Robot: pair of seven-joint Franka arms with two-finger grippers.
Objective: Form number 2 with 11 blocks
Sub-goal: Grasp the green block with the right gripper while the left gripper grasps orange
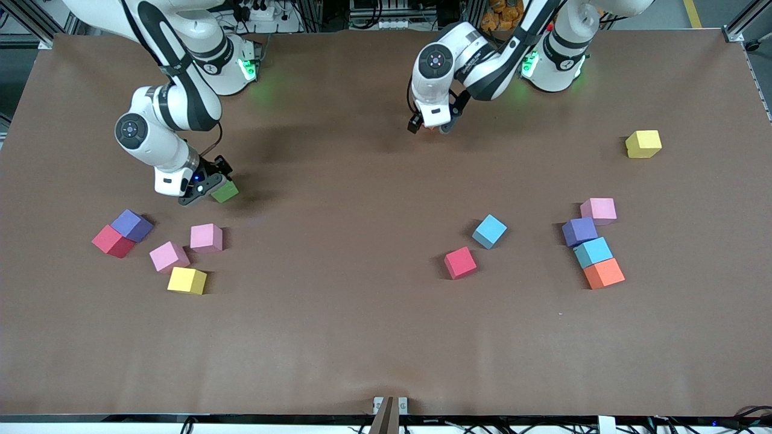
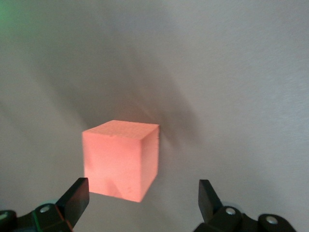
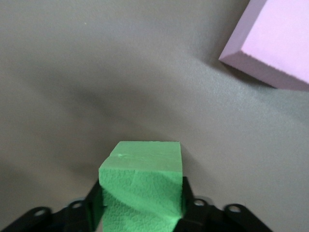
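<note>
Wrist views: right tool (image 3: pixel 141 203) clamps green block (image 3: pixel 142 186); left tool (image 2: pixel 142 203) wide over orange block (image 2: pixel 120 159)

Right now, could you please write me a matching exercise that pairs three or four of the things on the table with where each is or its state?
1. green block
2. orange block
3. left gripper
4. yellow block

A. open
B. alone on the table, toward the left arm's end
C. clamped in the right gripper
D. under the left gripper, not gripped

Pairs: 1-C, 2-D, 3-A, 4-B
</note>
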